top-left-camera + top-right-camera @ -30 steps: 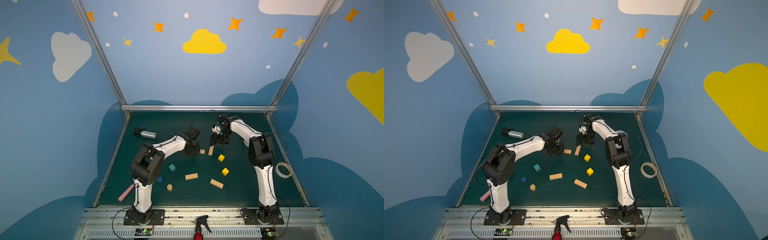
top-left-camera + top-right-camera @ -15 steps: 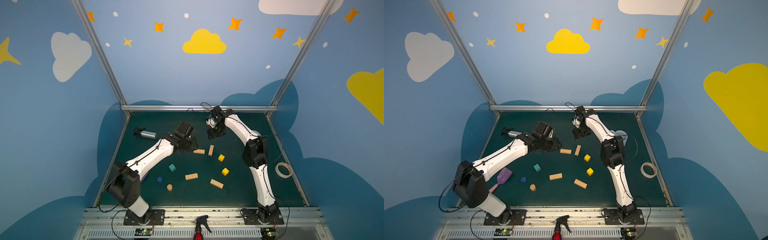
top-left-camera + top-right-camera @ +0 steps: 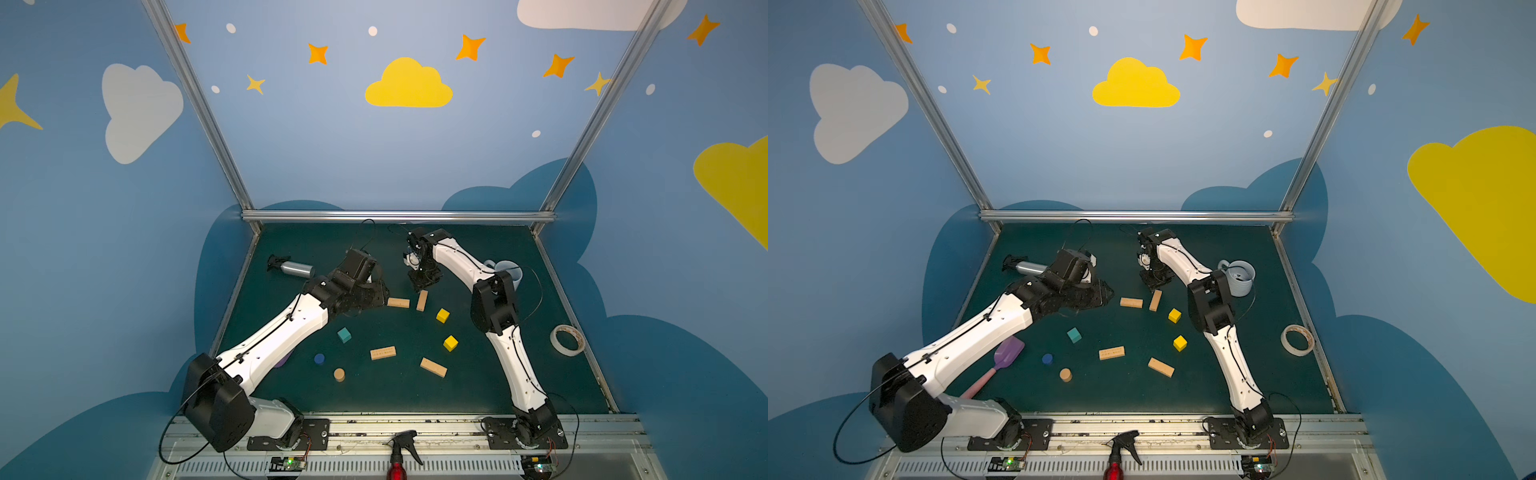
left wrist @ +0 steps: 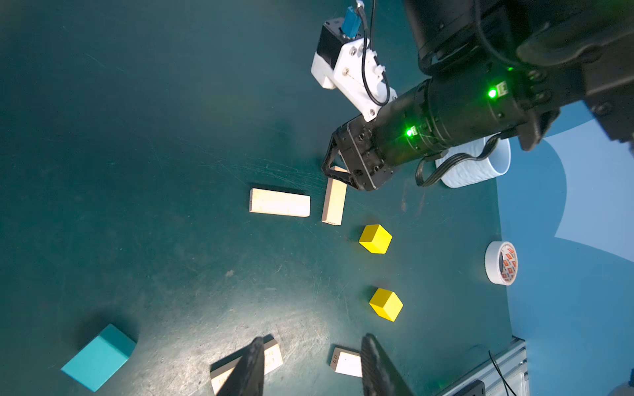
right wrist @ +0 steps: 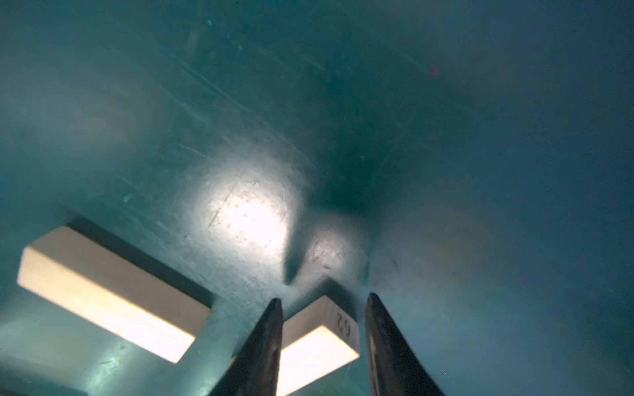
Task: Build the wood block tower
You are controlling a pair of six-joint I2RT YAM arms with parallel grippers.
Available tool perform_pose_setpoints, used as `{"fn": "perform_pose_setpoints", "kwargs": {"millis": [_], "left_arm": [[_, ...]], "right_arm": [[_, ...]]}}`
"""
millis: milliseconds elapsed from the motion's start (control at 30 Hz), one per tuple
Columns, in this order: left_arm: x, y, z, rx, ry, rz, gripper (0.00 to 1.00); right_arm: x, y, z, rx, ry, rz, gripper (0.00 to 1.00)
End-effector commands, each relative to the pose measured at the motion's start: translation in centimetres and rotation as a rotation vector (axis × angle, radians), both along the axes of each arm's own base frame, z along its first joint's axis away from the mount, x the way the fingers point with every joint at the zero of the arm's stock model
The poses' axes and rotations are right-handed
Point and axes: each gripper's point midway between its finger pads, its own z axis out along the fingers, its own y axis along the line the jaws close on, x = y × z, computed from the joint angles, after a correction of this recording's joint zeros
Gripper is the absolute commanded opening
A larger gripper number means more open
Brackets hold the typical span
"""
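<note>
right jaws astride tan plank (image 5: 319, 343), not clamped yet

Laid flat on the tabletop (image 5: 343, 103), numbered end btwn the right jaws, which are held apart. Long axis is slanted across them; wrist twist prob needed. The left jaws are apart too, empty, farther off.

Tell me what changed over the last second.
The left arm stretched out low; the left gripper opened and backed off the flat plank. The right gripper swung over to straddle the far end of the neighbouring plank. Both planks and the loose blocks stayed put.
</note>
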Motion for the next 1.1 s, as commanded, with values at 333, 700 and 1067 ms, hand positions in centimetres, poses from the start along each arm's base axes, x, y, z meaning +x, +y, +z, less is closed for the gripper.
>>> {"fn": "perform_pose_setpoints", "kwargs": {"millis": [333, 700, 1067], "left_arm": [[-0.8, 1.5, 0.7, 0.030, -0.029, 0.035, 0.48], [-1.2, 1.7, 0.8, 0.020, -0.040, 0.037, 0.48], [-1.4, 2.0, 0.9, 0.019, -0.048, 0.042, 0.49]], "right_arm": [[-2.3, -2.2, -1.3, -0.062, 0.049, -0.031, 0.42], [-4.1, -3.4, -0.5, -0.067, 0.061, -0.079, 0.44], [-3.3, -3.0, 2.3, 0.013, 0.029, -0.125, 0.68]]}}
